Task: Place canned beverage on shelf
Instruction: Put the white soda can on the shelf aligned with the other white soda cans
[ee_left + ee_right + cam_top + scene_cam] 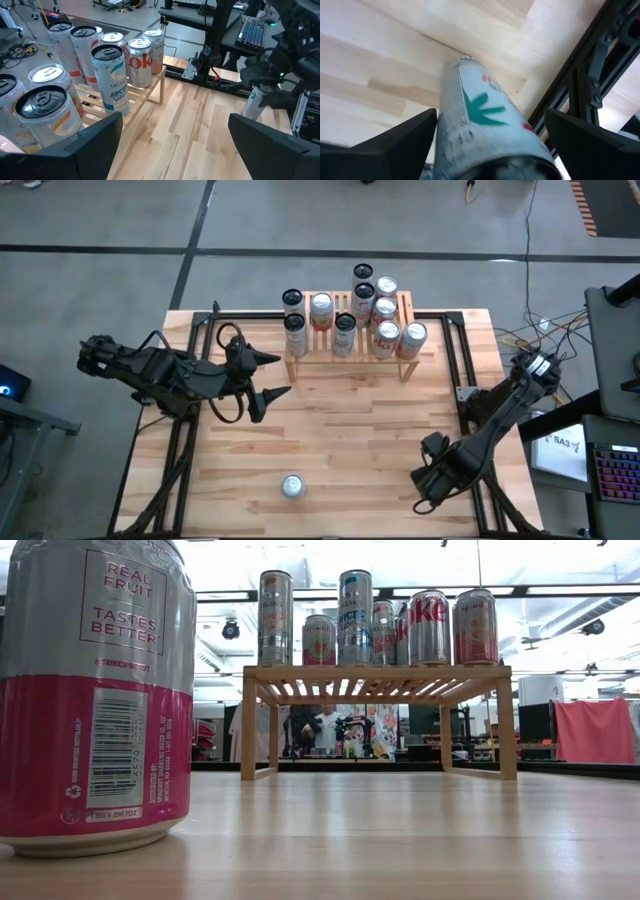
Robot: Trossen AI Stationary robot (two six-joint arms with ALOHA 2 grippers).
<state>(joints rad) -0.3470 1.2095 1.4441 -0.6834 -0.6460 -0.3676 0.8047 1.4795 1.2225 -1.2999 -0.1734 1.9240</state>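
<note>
From above, the left gripper [272,376] hangs over the table [350,430] with its two pointed fingers spread apart and nothing between them. The shelf [350,340] stands just beyond it, toward the far edge, carrying a crowd of upright cans. The right gripper [428,486] is low at the near right corner, hard by the black frame; its fingers are hidden under the arm here. A lone can [292,486] stands well apart to its left on the near boards.

At table height, that lone can [95,695], silver over pink, fills the left foreground. The shelf [375,675] stands farther back with its row of cans on the slatted top. Neither gripper shows.

Past the left gripper [175,135], whose fingers stand wide, the shelf [145,92] and its cans lie close ahead to one side. Farther across the boards the right arm's gripper sits around a pale can [254,100].

In the right wrist view, the right gripper [490,135] has its fingers wide on either side of a white can with green print [480,125], standing on the wood just beside the frame rail. Whether the fingers press it I cannot tell.
</note>
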